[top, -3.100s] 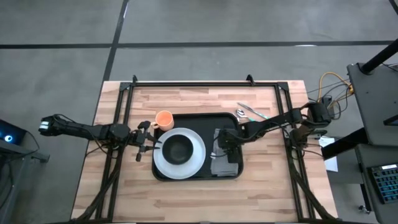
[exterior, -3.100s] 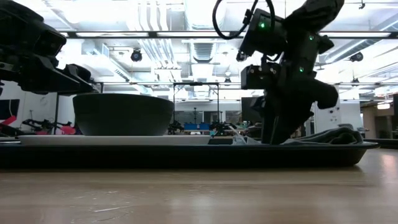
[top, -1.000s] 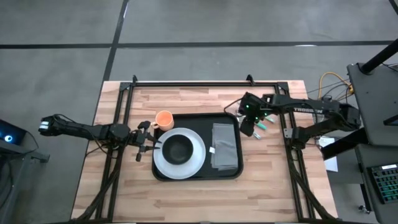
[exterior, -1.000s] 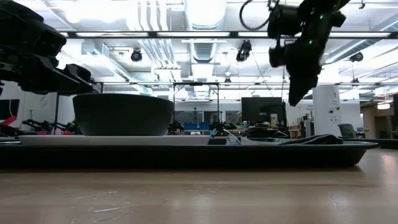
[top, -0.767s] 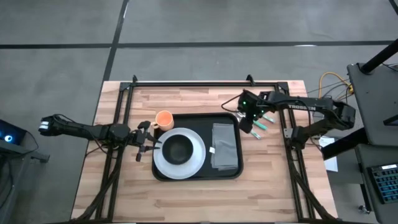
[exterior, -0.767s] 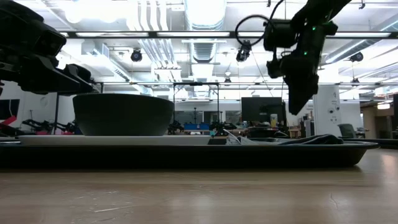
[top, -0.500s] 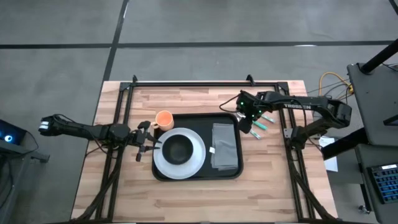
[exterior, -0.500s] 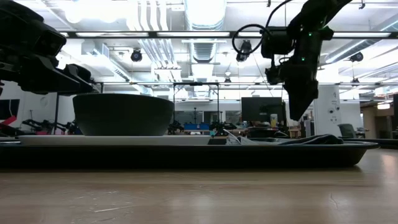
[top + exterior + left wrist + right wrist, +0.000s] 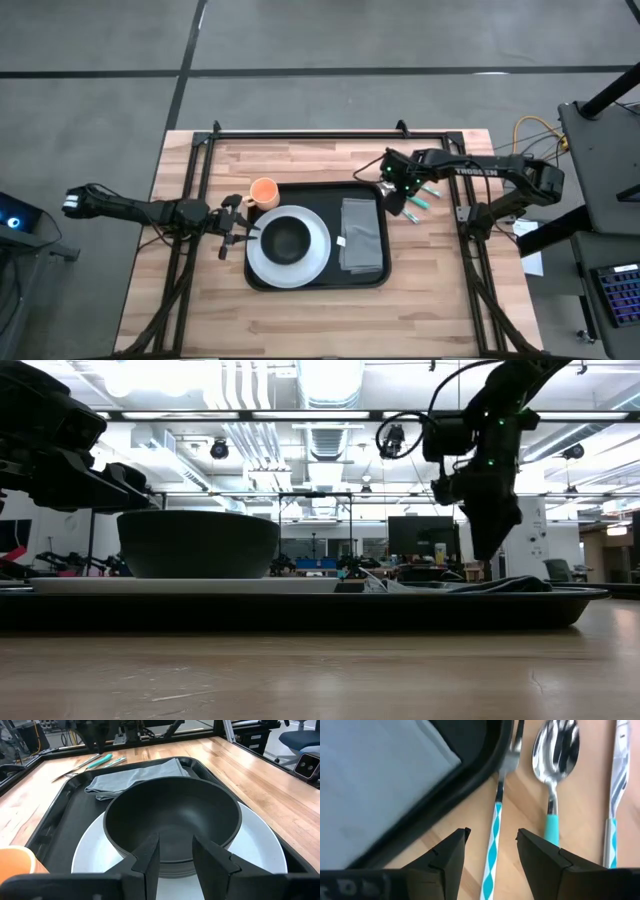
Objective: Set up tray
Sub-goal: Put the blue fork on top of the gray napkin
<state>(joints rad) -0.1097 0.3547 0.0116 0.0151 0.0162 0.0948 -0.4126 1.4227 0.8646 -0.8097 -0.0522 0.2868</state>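
The tray (image 9: 318, 236) lies mid-table and holds a white plate (image 9: 318, 258) with a black bowl (image 9: 285, 238) on it, and a grey napkin (image 9: 362, 233) beside them. We judge that the cutlery step is in hand: our right gripper (image 9: 491, 847) hovers with fingers parted and empty over a teal-handled fork (image 9: 492, 838), which lies on the wood just outside the tray rim, a spoon (image 9: 554, 775) beside it. Next we need to descend straight, straddle the handle and close. Our left gripper (image 9: 175, 857) waits, parted and empty, at the bowl's near rim, by an orange cup (image 9: 263, 190).
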